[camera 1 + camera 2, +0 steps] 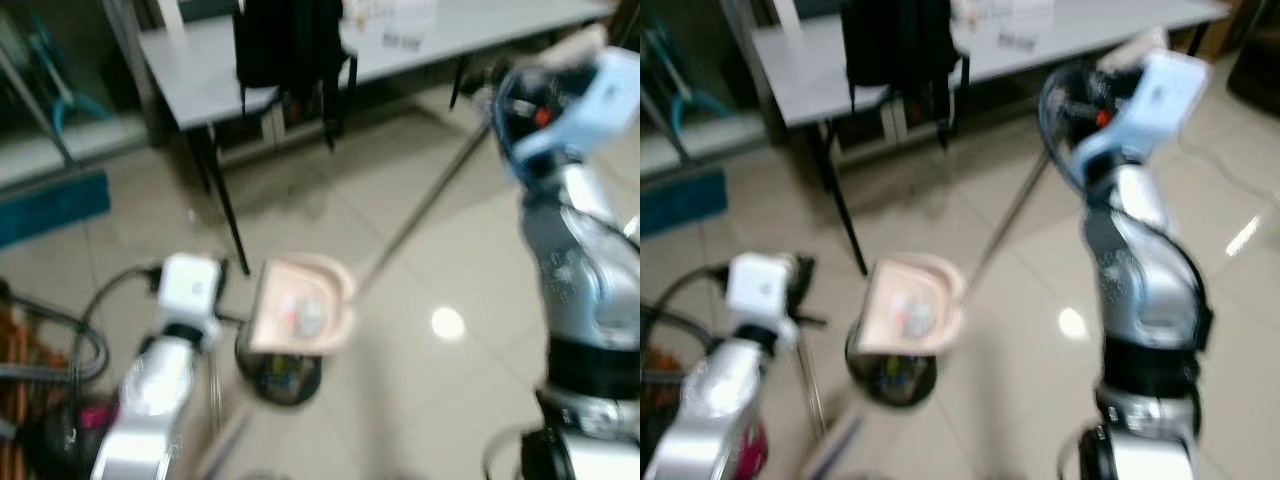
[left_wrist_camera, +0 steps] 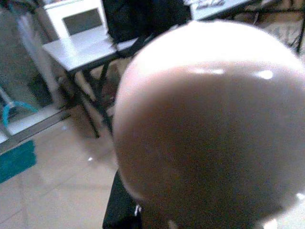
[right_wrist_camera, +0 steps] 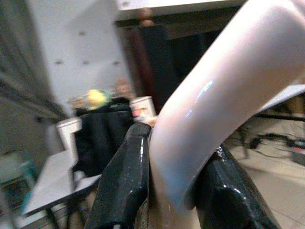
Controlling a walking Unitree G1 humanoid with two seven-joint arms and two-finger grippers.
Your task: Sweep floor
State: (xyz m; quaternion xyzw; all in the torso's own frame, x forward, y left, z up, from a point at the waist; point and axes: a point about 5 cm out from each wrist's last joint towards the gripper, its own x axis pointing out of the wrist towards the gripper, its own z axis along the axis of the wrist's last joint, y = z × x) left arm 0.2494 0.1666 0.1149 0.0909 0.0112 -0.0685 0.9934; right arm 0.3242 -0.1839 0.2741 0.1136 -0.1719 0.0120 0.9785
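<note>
A pale pink dustpan [image 1: 300, 308] on a long thin metal rod [image 1: 430, 195] hangs tilted over a round black bin [image 1: 280, 375], with bits of litter lying in its scoop. My right gripper [image 3: 171, 191] is raised high at the right and is shut on the dustpan's pink grip [image 3: 214, 95], a black finger [image 3: 124, 181] on each side. My left arm [image 1: 185, 300] reaches in beside the scoop's left edge. In the left wrist view the rounded end of the broom's pink grip [image 2: 209, 119] is very close, with a black gripper finger below it. A thin stick [image 1: 215, 400] stands beside the bin.
A grey table [image 1: 210, 80] on black legs stands ahead, with a black bag [image 1: 290, 45] hanging at its edge. A teal mat [image 1: 55, 205] lies at the far left. Dark cables [image 1: 90, 340] and clutter crowd the near left. Glossy tile floor [image 1: 450, 380] spreads to the right.
</note>
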